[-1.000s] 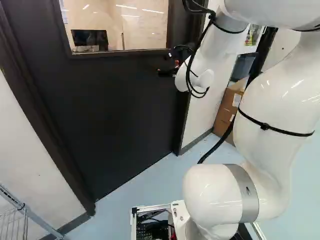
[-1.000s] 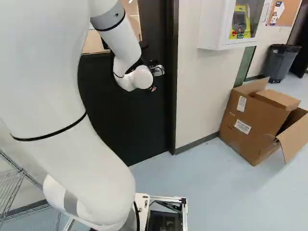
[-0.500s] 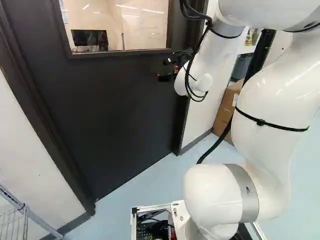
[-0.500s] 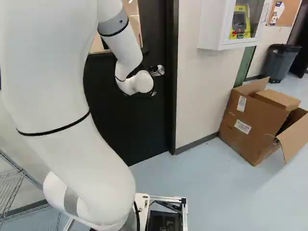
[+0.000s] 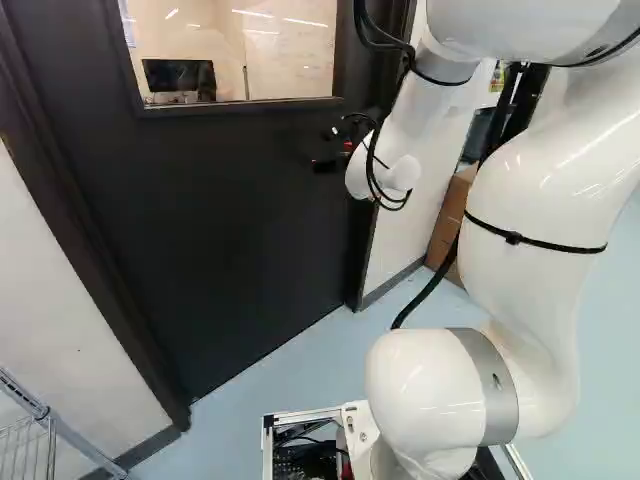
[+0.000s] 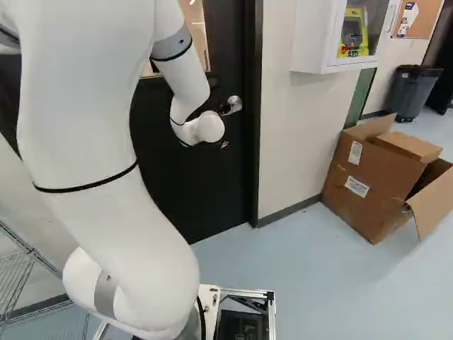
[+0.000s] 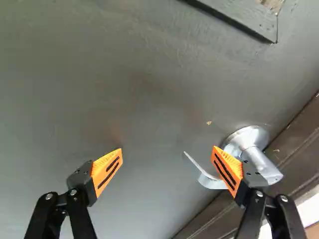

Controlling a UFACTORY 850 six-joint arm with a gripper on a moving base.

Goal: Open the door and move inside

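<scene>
The gripper (image 5: 332, 160) is in front of the dark door (image 5: 230, 220) in the left base view, partly hidden by the wrist. In the wrist view, the gripper (image 7: 168, 149) stands open, its orange-padded fingers wide apart with door surface (image 7: 134, 89) and the handle's bent end between them. The silver lever handle (image 7: 260, 162) lies beyond and beside one finger, which covers part of it; its bent end shows on the inner side of that finger. Whether finger and handle touch, I cannot tell. The right base view shows the handle (image 6: 231, 105) just beyond the wrist. The door stands shut in its frame.
The door frame (image 6: 253, 142) and a pale wall (image 6: 290, 142) adjoin the handle side. Open cardboard boxes (image 6: 375, 180) stand on the floor, below a white wall cabinet (image 6: 325, 42). A wire rack (image 5: 40, 430) is near the door's other side. A bin (image 6: 414, 92) stands farther back.
The wrist and gripper have sunk a little against the door, and the upper arm has shifted slightly. More of the handle shows in the right base view. Base and door have not moved.
</scene>
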